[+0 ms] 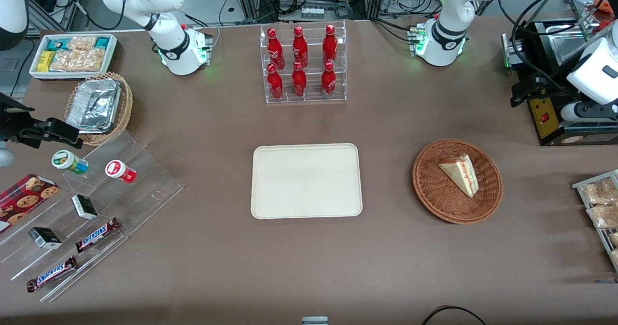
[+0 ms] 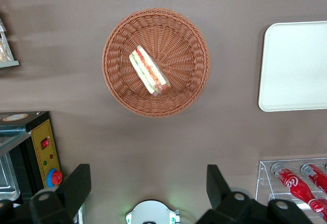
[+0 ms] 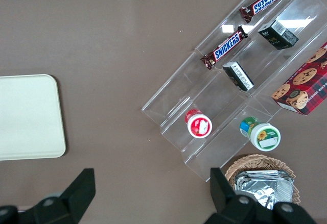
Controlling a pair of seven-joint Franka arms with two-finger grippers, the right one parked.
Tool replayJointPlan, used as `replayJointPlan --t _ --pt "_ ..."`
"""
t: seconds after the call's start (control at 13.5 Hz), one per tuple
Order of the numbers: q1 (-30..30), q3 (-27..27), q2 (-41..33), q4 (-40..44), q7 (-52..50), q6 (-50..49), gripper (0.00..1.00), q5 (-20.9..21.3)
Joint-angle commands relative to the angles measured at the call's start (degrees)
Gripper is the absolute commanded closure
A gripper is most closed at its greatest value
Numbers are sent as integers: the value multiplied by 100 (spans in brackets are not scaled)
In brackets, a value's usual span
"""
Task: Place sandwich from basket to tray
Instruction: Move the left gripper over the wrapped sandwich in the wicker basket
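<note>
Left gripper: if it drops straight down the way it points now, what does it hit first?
Probably bare table. The open gripper hangs high, between the basket and the arm's base; the sandwich sits off that line. Depth is uncertain.

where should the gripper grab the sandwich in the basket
Probably from straight above, jaws closing across the two flat bread faces near the middle of the sandwich. It lies alone in the shallow basket with its striped cut edge upward, so nothing blocks a top approach. The gripper is open, high and clear of the basket.
</note>
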Motion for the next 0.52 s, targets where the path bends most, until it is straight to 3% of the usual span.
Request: replayJointPlan --t 0.0,0.22,0.44 --pt "-35 0 -2 29 56 21 0 92" --pt "-35 0 33 -23 30 64 0 232" --pt "-35 26 25 -601 -49 678 0 145"
